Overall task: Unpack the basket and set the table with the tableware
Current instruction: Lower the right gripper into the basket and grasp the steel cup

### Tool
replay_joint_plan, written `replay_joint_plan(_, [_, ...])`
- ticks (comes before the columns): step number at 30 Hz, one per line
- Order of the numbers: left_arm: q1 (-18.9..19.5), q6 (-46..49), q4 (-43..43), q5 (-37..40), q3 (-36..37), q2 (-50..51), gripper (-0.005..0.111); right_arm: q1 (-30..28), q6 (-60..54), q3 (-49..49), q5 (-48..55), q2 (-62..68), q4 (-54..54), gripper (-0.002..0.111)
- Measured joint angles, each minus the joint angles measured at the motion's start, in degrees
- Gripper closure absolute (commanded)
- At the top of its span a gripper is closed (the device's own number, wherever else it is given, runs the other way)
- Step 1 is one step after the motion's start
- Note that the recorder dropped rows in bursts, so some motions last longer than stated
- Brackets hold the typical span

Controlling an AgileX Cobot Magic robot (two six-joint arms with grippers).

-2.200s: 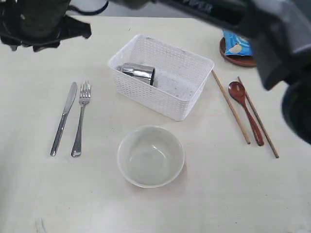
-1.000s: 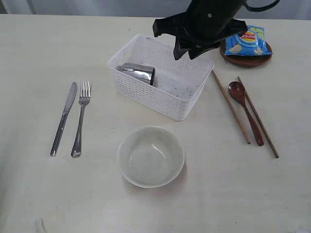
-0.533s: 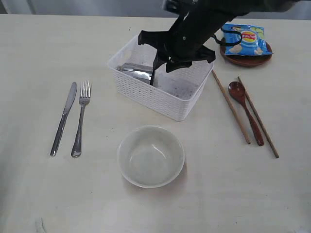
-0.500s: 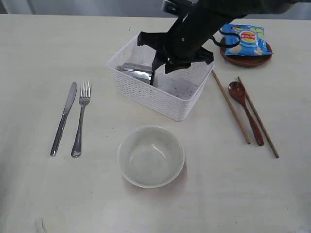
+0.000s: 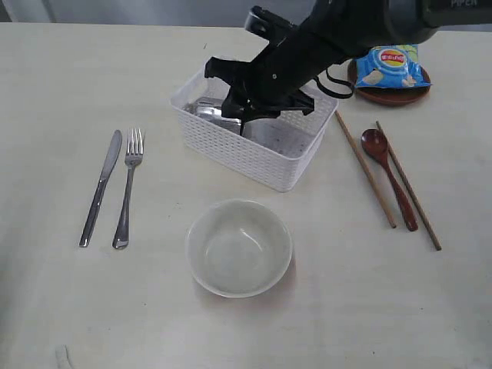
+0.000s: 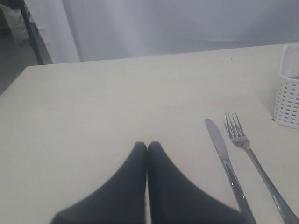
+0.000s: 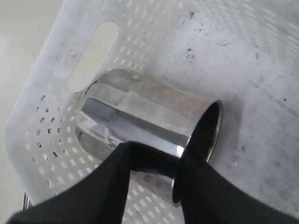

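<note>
Steel cup [image 7: 140,112] lies on its side inside the basket [image 5: 261,154], at the end nearest the fork, with its mouth turned toward the basket's middle. The right gripper [image 7: 156,155] reaches down into the basket over it, its fingers [image 7: 117,172] spread apart across the cup's rim, one on the outer wall and the other at the mouth. Whether they press on the metal I cannot tell.

Below the basket in the exterior view sits the pale bowl [image 5: 239,247], upright on the table [image 5: 61,307]. Left of the basket, well apart from it, the knife [image 5: 101,188] and fork [image 5: 127,188] lie side by side, the fork nearer the basket. Right of the basket two chopsticks [image 5: 365,169] lie with the spoon [image 5: 390,178] between them. Beyond these, off the basket's far right corner, a brown plate [image 5: 377,94] carries a blue chip bag [image 5: 390,65].

The left gripper [image 6: 147,145] is out past the knife, far from the basket, fingers pressed together with nothing between them.
</note>
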Motion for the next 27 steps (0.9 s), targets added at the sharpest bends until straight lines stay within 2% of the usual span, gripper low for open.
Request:
replay_joint_plan(3, [0.0, 0.0, 0.0, 0.0, 0.0, 0.0, 0.107, -0.1, -1.7, 0.0, -0.6, 0.0, 1.2, 0.106])
replay_joint_plan(4, [0.0, 0.0, 0.0, 0.0, 0.0, 0.0, 0.107, -0.1, -2.3, -0.1, -0.7, 0.0, 1.7, 0.108])
replay_joint_plan(14, [0.0, 0.0, 0.0, 0.0, 0.0, 0.0, 0.107, -0.1, -7.3, -0.2, -2.4, -1.9, 1.5, 0.109])
replay_joint_plan(19, [0.0, 0.0, 0.0, 0.0, 0.0, 0.0, 0.107, -2.3, -7.1, -0.2, -1.2, -3.7, 1.7, 0.108])
replay_joint_plan(20, [0.0, 0.0, 0.0, 0.0, 0.0, 0.0, 0.107, -3.9, -7.4, -0.2, 0.7, -3.7, 3.5, 0.104])
replay_joint_plan(23, [0.0, 0.0, 0.0, 0.0, 0.0, 0.0, 0.107, -8.0, -14.6, -0.2, 7.2, -3.7, 12.7, 0.074])
replay_joint_plan(24, [0.0, 0.0, 0.0, 0.0, 0.0, 0.0, 0.107, -8.5, -16.1, -0.2, 8.5, -3.7, 15.4, 0.069])
replay_joint_plan(26, [0.0, 0.0, 0.0, 0.0, 0.0, 0.0, 0.107, -8.3, -17.5, -0.2, 9.9, -3.7, 17.3, 0.074])
replay_joint_plan(27, [0.0, 0.0, 0.0, 0.0, 0.0, 0.0, 0.107, -8.0, -17.9, -0.2, 9.9, -3.7, 17.6, 0.081])
